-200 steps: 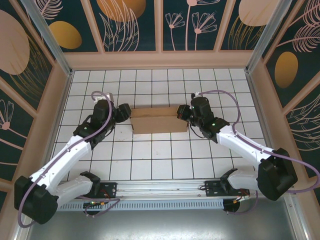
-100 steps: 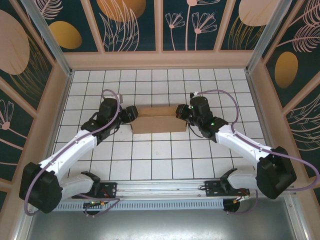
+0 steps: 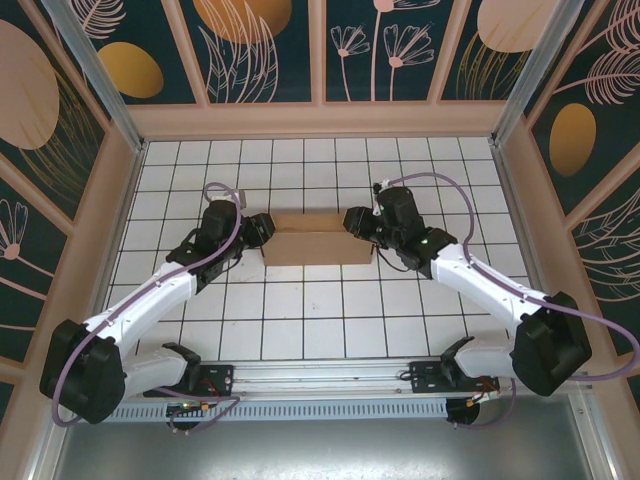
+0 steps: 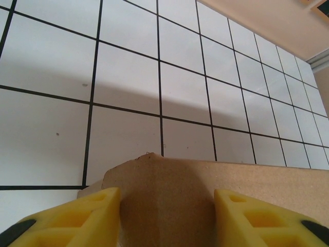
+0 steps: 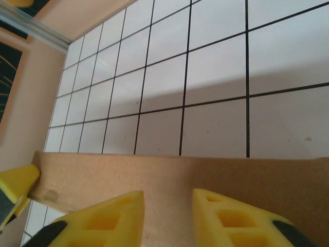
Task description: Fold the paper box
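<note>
The paper box (image 3: pixel 318 240) is a brown cardboard piece, folded into a shallow rectangle and lying mid-table. My left gripper (image 3: pixel 262 230) sits at its left end. In the left wrist view the yellow fingers (image 4: pixel 97 208) stand wide apart, open, with the cardboard (image 4: pixel 267 180) showing between and beyond them. My right gripper (image 3: pixel 355 222) reaches over the box's right end. Its fingers (image 5: pixel 226 211) are open with a narrower gap, over the cardboard panel (image 5: pixel 103 175). A yellow fingertip of the left gripper (image 5: pixel 18 182) shows at the panel's far end.
The white tiled floor (image 3: pixel 300 310) spreads around the box. Low beige walls (image 3: pixel 320 120) enclose it at the back and both sides. A metal rail with the arm bases (image 3: pixel 320 385) runs along the near edge.
My left gripper has swung right and closed in on the box's left end. The right gripper has edged left over the box's right end. The box has barely shifted.
</note>
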You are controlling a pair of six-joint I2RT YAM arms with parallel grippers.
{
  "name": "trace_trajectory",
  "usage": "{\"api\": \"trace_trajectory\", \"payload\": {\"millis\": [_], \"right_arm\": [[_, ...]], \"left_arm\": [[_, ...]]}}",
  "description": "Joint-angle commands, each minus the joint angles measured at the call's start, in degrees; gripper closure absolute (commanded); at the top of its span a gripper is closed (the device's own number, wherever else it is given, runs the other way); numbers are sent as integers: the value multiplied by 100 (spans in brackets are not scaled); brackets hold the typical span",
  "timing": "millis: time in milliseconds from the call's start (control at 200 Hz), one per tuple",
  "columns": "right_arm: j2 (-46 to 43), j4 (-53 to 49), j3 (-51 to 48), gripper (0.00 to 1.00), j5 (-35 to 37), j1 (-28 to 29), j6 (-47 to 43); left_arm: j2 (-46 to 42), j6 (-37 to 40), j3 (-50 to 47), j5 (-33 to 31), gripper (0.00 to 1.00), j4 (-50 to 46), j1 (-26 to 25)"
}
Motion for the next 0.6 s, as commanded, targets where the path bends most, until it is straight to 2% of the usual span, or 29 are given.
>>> {"api": "trace_trajectory", "payload": {"millis": [0,130,170,285,596], "right_arm": [[-285,-1096,278,61,-66,-128,-426],[-559,-1457,406,59,45,-408,-623],[-586,-1524,374,57,108,-696,-681],[-575,-1492,231,53,132,-1041,-869],[-201,-1141,206,52,-138,-1096,-1020]], "left_arm": [[115,22,-152,-147,53,-306,12],[84,3,-170,-138,52,-304,17],[79,-4,-162,-130,52,-304,13],[39,-18,-161,-130,52,-317,13],[57,-35,-120,-112,51,-348,13]]}}
